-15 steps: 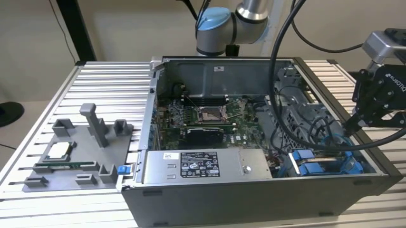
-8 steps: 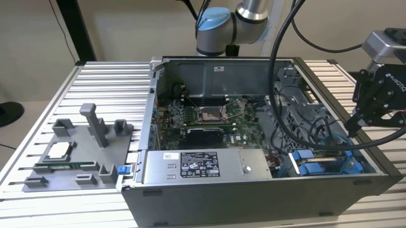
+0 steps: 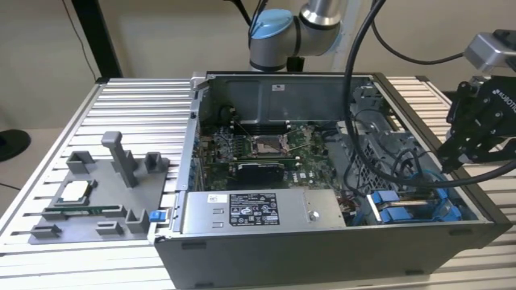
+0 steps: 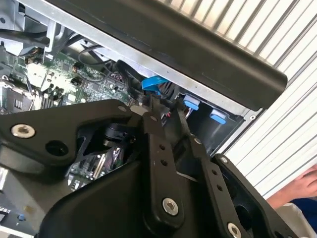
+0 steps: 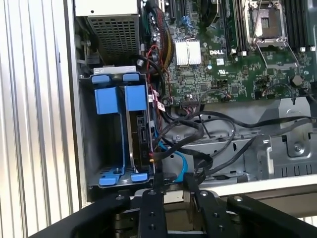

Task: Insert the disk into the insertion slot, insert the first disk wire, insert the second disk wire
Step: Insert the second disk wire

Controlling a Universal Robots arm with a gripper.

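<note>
In the first wrist view the insertion slot [image 5: 106, 148], a grey metal bay with blue rails, lies at the corner of the open computer case. The disk [image 5: 140, 133] stands edge-on inside it, against its blue carrier [image 5: 134, 97]. A blue wire [image 5: 179, 166] and black wires [image 5: 198, 131] lie loose beside the disk's end. My gripper [image 5: 173, 179] hovers over the case rim near that end, open, with nothing between its fingers [image 5: 150, 208]. In the exterior view the gripper [image 3: 453, 158] hangs above the case's side on the exterior view's right, over the blue bay [image 3: 407, 208].
A grey labelled power-supply box [image 3: 258, 211] sits at the case front, with the motherboard [image 3: 266, 151] behind it. A grey fixture tray [image 3: 96, 193] lies on the slatted table at the exterior view's left. Thick black cables [image 3: 354, 109] hang over the case. A person's hand [image 4: 302, 186] rests nearby.
</note>
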